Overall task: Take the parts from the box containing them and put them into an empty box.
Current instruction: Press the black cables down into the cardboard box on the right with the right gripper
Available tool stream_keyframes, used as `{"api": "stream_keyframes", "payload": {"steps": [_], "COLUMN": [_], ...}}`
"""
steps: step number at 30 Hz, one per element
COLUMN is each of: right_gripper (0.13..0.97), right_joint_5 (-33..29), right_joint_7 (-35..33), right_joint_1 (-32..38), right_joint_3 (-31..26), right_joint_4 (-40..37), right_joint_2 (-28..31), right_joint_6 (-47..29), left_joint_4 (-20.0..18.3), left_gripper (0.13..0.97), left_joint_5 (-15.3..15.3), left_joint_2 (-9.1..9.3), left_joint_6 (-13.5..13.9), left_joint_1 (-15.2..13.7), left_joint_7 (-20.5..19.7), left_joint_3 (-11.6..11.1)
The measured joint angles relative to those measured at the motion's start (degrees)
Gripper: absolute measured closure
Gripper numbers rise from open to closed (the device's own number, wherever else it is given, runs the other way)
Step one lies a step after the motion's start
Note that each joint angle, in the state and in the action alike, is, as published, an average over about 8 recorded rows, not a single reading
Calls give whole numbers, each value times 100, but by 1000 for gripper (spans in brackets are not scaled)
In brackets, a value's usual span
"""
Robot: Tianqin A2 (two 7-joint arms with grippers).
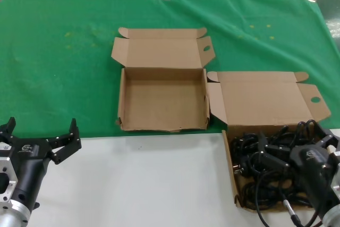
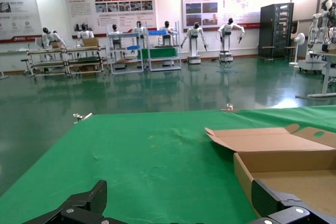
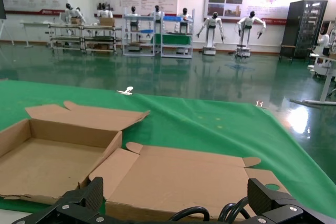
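black cords (image 1: 265, 155), brown boxes (image 1: 162, 102), green cloth (image 1: 58, 67)

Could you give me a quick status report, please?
Left hand open, idle at table edge. Right hand open over cords in the wide box. Small box empty. Nothing in the way.

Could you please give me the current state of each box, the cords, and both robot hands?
Empty box: lid open, nothing inside.
Box with parts: lid open, full.
Power cords: tangled together inside that box, none moved over yet.
Left hand: open, holding nothing, over the white surface in front of the green cloth.
Right hand: open, over the cords, nothing gripped.
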Motion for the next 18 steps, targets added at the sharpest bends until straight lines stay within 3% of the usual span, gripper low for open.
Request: {"api": "stream_keyframes", "payload": {"steps": [14, 18], "right_gripper": [129, 129], "right_joint_5": [3, 32], "right_joint_7": [2, 31], "right_joint_1": [1, 22], "right_joint_3": [-3, -30], "right_joint_4": [-1, -25], "right_joint_2": [2, 31], "right_joint_6": [5, 58], "left_joint_4": [0, 0], "left_gripper": [143, 179], "left_joint_5": [0, 0], "left_joint_2": [0, 0], "left_joint_6": [0, 0], "left_joint_1": [0, 0], "left_joint_7": [0, 0], "left_joint_3": [0, 0]}}
